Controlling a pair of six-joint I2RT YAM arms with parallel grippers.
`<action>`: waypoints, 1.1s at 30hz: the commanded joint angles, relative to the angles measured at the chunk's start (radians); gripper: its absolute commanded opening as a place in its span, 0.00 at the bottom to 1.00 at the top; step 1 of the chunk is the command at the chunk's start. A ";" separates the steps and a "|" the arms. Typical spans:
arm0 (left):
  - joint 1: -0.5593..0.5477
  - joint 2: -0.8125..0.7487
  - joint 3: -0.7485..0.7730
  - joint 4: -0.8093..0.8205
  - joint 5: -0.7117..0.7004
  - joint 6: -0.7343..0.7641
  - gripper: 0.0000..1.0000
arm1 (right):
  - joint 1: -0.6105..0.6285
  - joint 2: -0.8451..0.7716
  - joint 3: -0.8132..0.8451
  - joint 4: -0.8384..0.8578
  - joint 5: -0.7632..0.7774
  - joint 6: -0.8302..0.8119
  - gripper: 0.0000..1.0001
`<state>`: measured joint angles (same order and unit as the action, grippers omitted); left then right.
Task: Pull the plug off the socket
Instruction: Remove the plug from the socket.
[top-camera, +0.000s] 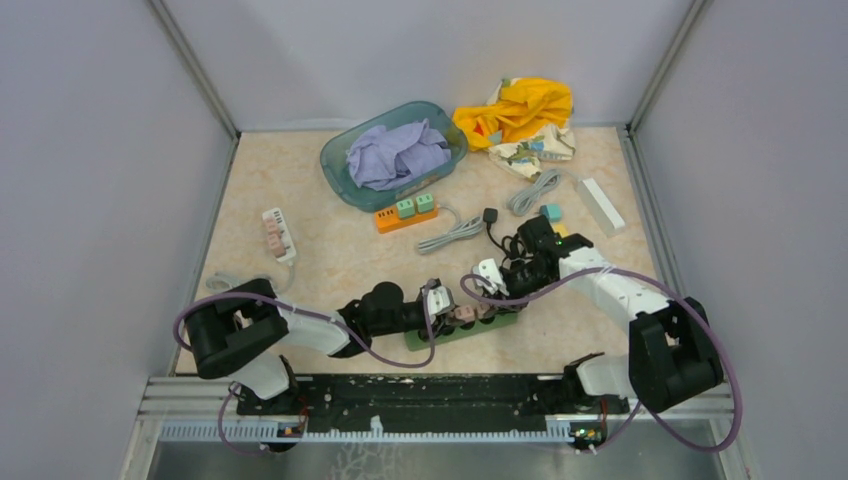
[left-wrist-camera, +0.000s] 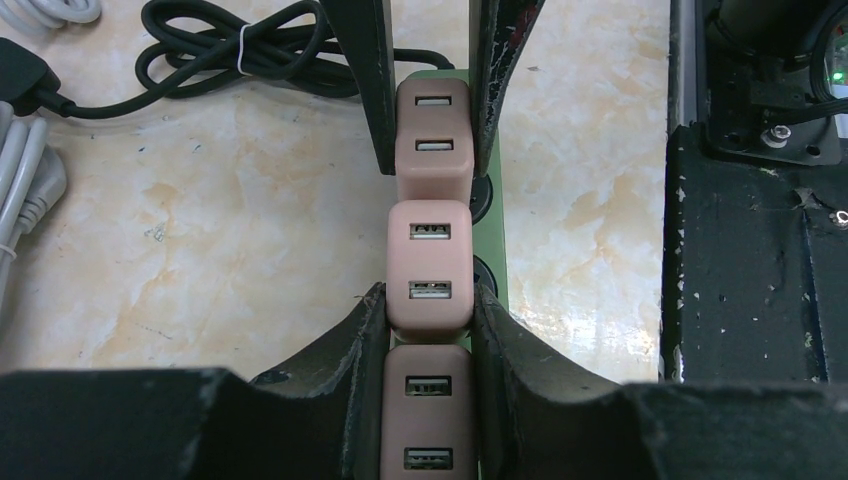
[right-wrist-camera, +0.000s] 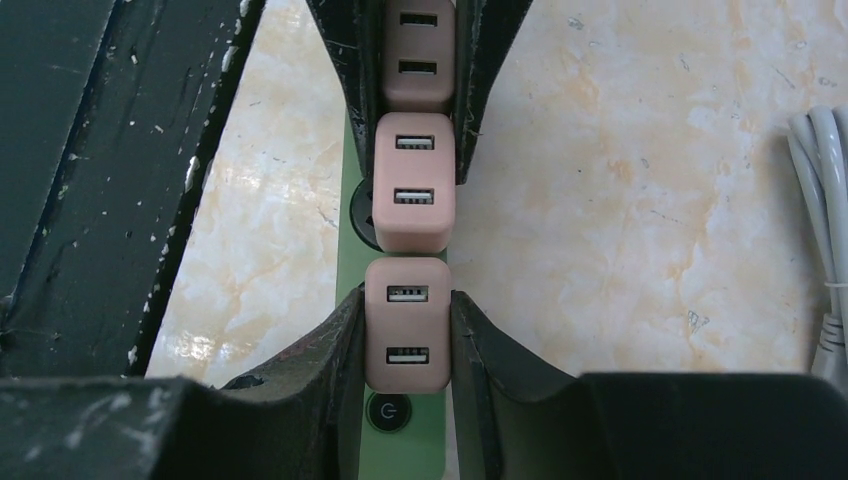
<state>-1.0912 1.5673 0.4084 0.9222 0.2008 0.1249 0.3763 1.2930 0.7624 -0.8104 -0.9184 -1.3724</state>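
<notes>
The left gripper (left-wrist-camera: 428, 292) pinches the middle plug, and the right gripper (right-wrist-camera: 405, 297) pinches the right-end plug (right-wrist-camera: 407, 325), with no plug between them. Their power strip (right-wrist-camera: 420, 450) lies near the front edge of the table (top-camera: 330, 250), with bare marble along both sides.

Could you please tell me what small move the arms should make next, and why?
Probably draw the right tool straight up off the green plastic power strip: its jaws are already shut on the end pink square USB plug, still seated, while the left tool clamps the middle plug, steadying the strip.
</notes>
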 joint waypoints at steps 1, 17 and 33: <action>0.014 0.012 -0.014 -0.092 -0.006 -0.004 0.00 | -0.013 -0.023 0.065 -0.088 -0.143 -0.119 0.00; 0.016 0.033 0.003 -0.095 0.014 -0.012 0.00 | 0.033 -0.043 0.054 0.114 -0.105 0.128 0.00; 0.018 0.025 -0.012 -0.089 0.006 -0.015 0.00 | -0.002 -0.024 0.052 -0.052 -0.144 -0.087 0.00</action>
<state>-1.0821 1.5688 0.4110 0.9234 0.2153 0.1196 0.3813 1.2869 0.7666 -0.8127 -0.9131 -1.3739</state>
